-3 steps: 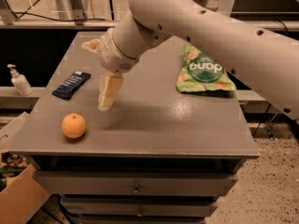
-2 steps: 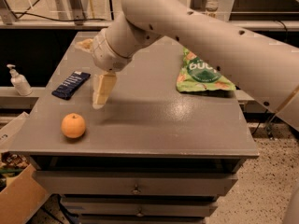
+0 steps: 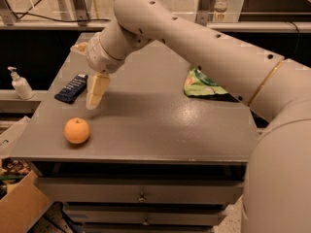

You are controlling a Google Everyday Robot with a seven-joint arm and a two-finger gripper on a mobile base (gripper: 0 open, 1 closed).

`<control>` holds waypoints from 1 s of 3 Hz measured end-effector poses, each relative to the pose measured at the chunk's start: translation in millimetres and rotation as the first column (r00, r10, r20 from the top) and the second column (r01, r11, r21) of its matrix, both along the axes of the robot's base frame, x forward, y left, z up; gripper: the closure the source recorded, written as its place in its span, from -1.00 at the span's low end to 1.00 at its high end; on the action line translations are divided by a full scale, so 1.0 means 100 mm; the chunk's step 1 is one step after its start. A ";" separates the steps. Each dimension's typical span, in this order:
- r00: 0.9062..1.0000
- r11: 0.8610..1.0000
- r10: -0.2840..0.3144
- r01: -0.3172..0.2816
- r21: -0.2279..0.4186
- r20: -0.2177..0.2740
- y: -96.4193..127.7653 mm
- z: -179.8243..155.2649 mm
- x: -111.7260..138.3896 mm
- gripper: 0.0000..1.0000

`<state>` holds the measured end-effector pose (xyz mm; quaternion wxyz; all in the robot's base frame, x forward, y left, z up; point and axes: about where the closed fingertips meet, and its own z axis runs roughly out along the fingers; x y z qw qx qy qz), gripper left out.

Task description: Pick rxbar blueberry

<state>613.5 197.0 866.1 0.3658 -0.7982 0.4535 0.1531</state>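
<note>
The rxbar blueberry (image 3: 71, 88), a flat dark navy bar with white text, lies on the left part of the grey table (image 3: 160, 125). My gripper (image 3: 85, 76) hangs over the table just to the right of the bar, slightly above it. It is open and empty, with one cream finger (image 3: 97, 91) pointing down next to the bar's right edge and the other one sticking out to the left behind the bar. The big cream arm reaches in from the right.
An orange (image 3: 77, 130) sits near the front left of the table. A green snack bag (image 3: 206, 87) lies at the right, partly hidden by the arm. A white pump bottle (image 3: 20, 84) stands on a ledge to the left. A cardboard box (image 3: 19, 208) is on the floor.
The gripper has moved left, closer to the blue bar. The bar, orange and bag have not moved on the table.
</note>
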 end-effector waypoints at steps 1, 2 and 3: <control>0.997 0.999 -0.047 0.048 0.014 -0.067 0.09 -0.14 0.20 -1.00; 0.982 0.993 -0.112 0.116 0.024 -0.150 0.08 -0.23 0.31 -1.00; 0.956 0.983 -0.170 0.182 0.030 -0.237 0.02 -0.27 0.35 -1.00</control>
